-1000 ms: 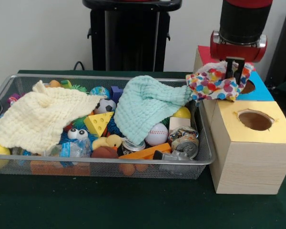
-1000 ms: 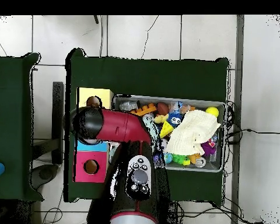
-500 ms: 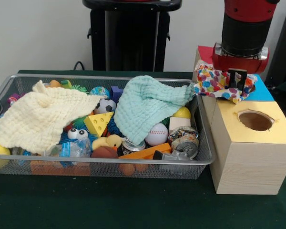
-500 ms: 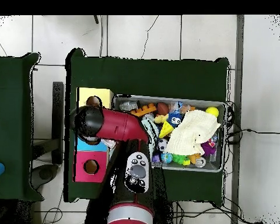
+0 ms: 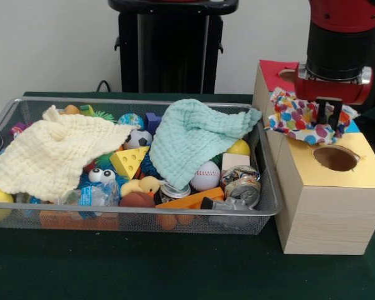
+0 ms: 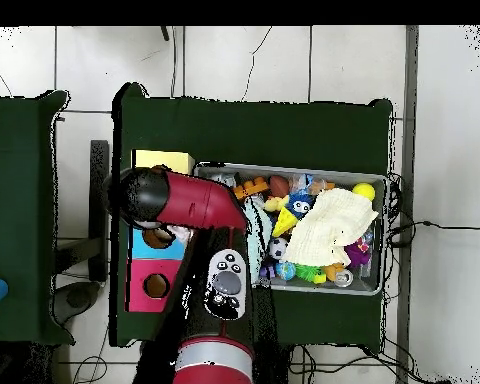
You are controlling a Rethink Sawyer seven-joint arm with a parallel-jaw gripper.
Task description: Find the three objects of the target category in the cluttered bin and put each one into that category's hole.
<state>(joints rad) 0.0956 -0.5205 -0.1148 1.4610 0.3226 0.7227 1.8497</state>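
- The bin (image 5: 265, 209) is wire mesh, one only, heaped with toys and draped with cloths; it sits just beside the row of boxes.
- Boxes: three in a line, counted from both views. The red box is nearest me, the blue box (image 6: 170, 252) sits in the middle, and the yellow box is farthest. Each has one round hole in its top.
- Cloths: three in all, so I take these to be the target category. The yellow cloth (image 5: 47, 153) and the mint cloth (image 5: 194, 140) lie over the clutter in the bin, still to be fetched.
- The dotted cloth (image 5: 300, 119) is the third. It hangs bunched from the gripper (image 5: 328, 112), over the blue box at the yellow box's near edge, clear of the bin.
- The gripper's fingers are pinched on a fold near the top of that cloth.
- Handling, as I judge it: light, limp and not fragile. A pinch on a raised fold holds well, but the loose corners droop and could snag on a hole's rim, so it may need pushing down.
- Smaller stuff in the bin: a soccer ball (image 5: 137, 139), a baseball (image 5: 206, 176), a cheese wedge (image 5: 129, 161) and two cans that I can make out.
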